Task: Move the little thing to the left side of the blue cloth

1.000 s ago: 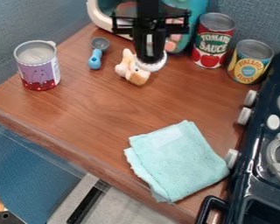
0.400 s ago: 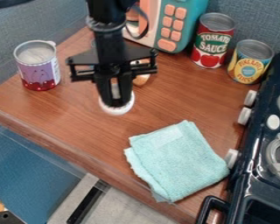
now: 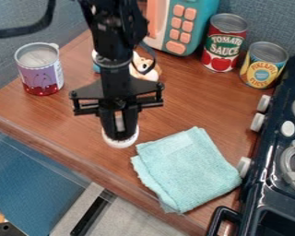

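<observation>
White round thing [image 3: 120,144]: at the lower end of the gripper [image 3: 120,131], just off the upper left corner of the blue cloth [image 3: 185,168], on its left side. Whether it touches the counter [image 3: 63,122] cannot be told. Gripper: points down, fingers a narrow way apart, closed on the white round thing; pale material seen between them. Cloth: folded, lying near the counter's front edge.

Positions relative to cloth, as seen in the view:
- White-and-tan toy figure [image 3: 144,70]: well beyond the cloth, up and to the left, partly behind the arm.
- Purple can [image 3: 40,73]: far up and left, upright.
- Teal toy microwave [image 3: 201,20]: well beyond, at the back.
- Red can [image 3: 222,50]: beyond, up and slightly right, upright.
- Yellow can [image 3: 262,67]: up and right, next to the red can, upright.
- Black stove [image 3: 270,156]: right of the cloth, knobs facing it.
</observation>
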Robot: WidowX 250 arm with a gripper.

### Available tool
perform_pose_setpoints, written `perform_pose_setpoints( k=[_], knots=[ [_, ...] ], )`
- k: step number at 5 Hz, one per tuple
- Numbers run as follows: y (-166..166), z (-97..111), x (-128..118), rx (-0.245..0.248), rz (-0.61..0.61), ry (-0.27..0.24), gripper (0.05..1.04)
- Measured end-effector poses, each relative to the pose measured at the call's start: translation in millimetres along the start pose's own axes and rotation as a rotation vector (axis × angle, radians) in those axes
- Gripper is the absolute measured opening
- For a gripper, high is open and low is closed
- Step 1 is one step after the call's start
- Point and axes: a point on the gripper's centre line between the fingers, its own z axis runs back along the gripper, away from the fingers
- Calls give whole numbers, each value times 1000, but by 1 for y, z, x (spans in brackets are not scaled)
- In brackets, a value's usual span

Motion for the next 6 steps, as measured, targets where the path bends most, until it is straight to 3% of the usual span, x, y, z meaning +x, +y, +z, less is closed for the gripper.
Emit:
perform_pose_setpoints(
  k=[2, 3, 5, 6],
  knots=[
    [2, -19, 1, 40, -23, 25, 231],
    [11, -26, 3, 82, -16, 44, 285],
    [16, -28, 5, 116, -2, 74, 874],
    [7, -17, 8, 171, -25, 47, 1009]
  ],
)
